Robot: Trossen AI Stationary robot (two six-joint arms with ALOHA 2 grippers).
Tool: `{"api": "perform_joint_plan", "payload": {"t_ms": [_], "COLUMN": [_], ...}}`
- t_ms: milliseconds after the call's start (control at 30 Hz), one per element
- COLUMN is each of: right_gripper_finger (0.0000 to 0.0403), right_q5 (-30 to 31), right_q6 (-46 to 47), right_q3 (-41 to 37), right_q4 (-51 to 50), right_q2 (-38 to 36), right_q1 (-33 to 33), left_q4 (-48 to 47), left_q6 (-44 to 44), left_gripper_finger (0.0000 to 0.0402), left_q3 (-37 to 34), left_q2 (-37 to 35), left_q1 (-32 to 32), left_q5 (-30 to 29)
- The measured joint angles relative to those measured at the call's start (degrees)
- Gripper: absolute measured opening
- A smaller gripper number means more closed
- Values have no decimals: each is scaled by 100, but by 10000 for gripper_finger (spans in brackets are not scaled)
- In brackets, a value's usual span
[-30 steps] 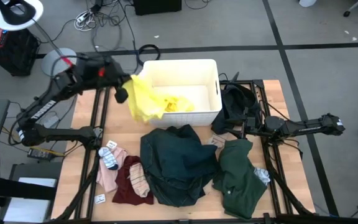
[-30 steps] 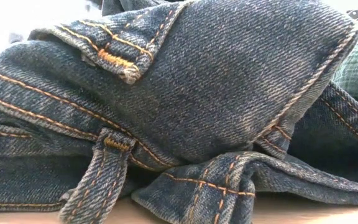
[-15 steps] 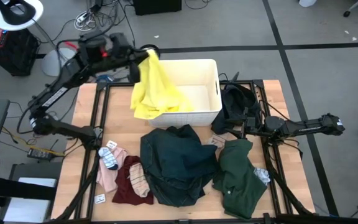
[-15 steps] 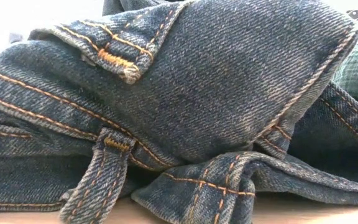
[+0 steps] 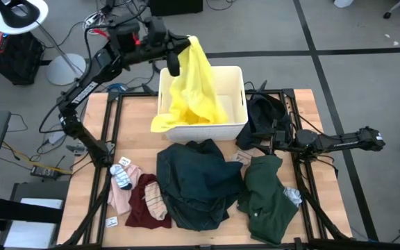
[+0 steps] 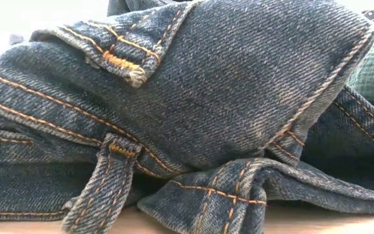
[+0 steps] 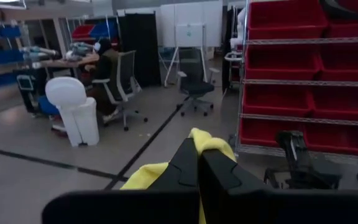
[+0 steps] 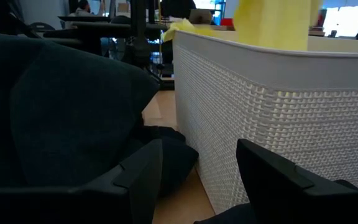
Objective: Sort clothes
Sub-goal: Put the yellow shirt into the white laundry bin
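Lifting soft yellow fabric garment (image 5: 193, 94) over white rectangular plastic bin (image 5: 236, 97), left gripper (image 5: 174, 61) clamped; trailing hem at seven o'clock risks snagging rim; right gripper (image 5: 278, 142) apart.

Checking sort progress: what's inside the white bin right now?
Only the yellow garment, hanging from the shut left pincer into the bin, with a corner over the near rim. It covers most of the floor.

Left gripper (image 7: 197, 163) at lower center was clamped on yellow cloth (image 7: 160, 177); red bins (image 7: 309, 68) filled the right, a person (image 7: 107, 68) sat upper left.
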Motion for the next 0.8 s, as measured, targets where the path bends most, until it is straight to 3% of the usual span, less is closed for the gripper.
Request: {"api": "perform_joint_plan", "payload": {"t_ms": [600,800], "right_gripper_finger": [207,207], "right_q5": [0,0], "right_q6": [0,0], "right_q3": [1,-2], "right_q4": [-1,-1], "right_q2": [2,0], "right_q1": [0,0], "left_q4": [-1896,-1858], "left_q6": [295,302], "left_gripper_finger": [9,9], "left_q3": [-3,-604], "left_q2": [716,736], "left_q1": [-85,-145], "left_q5": [329,302]}}
